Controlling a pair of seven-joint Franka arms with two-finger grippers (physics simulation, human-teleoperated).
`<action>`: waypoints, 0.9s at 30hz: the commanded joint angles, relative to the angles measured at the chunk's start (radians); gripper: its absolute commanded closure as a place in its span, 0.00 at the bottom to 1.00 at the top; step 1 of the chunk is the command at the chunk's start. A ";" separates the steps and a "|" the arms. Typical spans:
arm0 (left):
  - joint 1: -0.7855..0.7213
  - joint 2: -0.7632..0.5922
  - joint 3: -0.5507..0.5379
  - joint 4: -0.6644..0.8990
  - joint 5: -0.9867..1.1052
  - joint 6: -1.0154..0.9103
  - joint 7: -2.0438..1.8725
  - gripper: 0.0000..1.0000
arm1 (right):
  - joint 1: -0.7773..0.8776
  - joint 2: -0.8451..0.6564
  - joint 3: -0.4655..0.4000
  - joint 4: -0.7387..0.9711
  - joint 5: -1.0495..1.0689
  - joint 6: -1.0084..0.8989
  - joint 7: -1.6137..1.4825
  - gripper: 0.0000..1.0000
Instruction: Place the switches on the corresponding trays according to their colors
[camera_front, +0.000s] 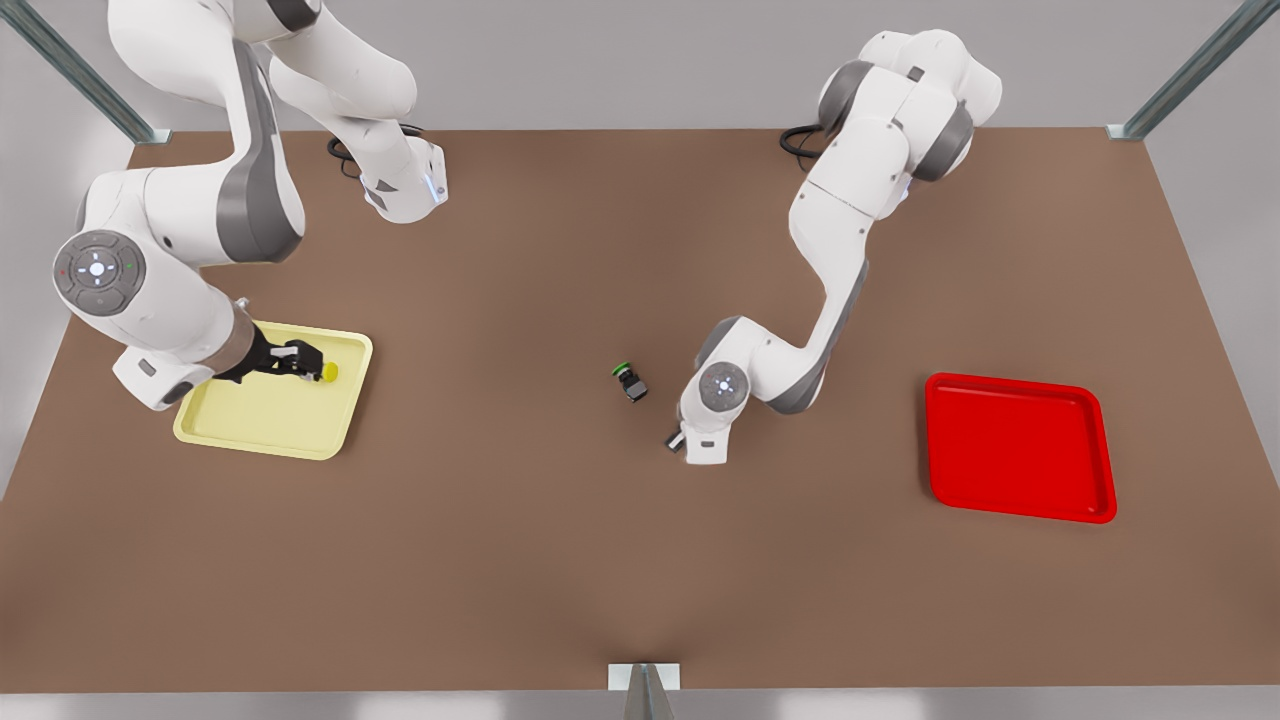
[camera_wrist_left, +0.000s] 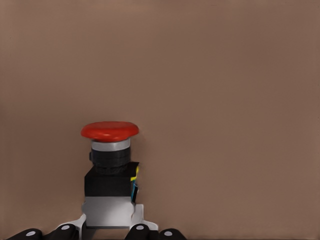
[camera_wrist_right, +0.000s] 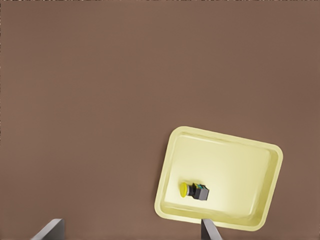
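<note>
The yellow switch (camera_wrist_right: 195, 191) lies on its side inside the pale yellow tray (camera_wrist_right: 240, 160). My right gripper (camera_wrist_right: 130, 232) hangs open above the tray's rim, apart from the switch. That arm is on the front view's left, where its gripper (camera_front: 298, 358) shows over the yellow tray (camera_front: 250, 425), next to the yellow cap (camera_front: 329, 372). My left gripper (camera_wrist_left: 109, 224) is shut on the base of the red switch (camera_wrist_left: 110, 160), whose red cap points away from the fingers. The left arm's hand (camera_front: 705, 425) stands mid-table, well away from the red tray (camera_front: 1020, 445).
A like switch with a green cap (camera_front: 630, 382) lies on the brown table (camera_front: 520, 560), just beside the left arm's hand on the front view's left side. Metal frame posts stand at the table's far corners and front edge.
</note>
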 joint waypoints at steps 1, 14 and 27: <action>0.005 -0.018 0.000 -0.002 0.000 -0.016 0.015 0.52 | -0.002 -0.001 0.000 0.000 0.000 0.000 0.000 0.00; 0.510 -0.457 0.003 -0.572 0.064 -0.008 0.814 0.52 | -0.001 -0.001 0.000 0.000 0.000 -0.003 0.000 0.00; 0.814 -0.368 0.001 -0.592 0.314 0.160 1.215 0.52 | -0.001 -0.001 0.002 0.000 0.000 -0.005 0.000 0.00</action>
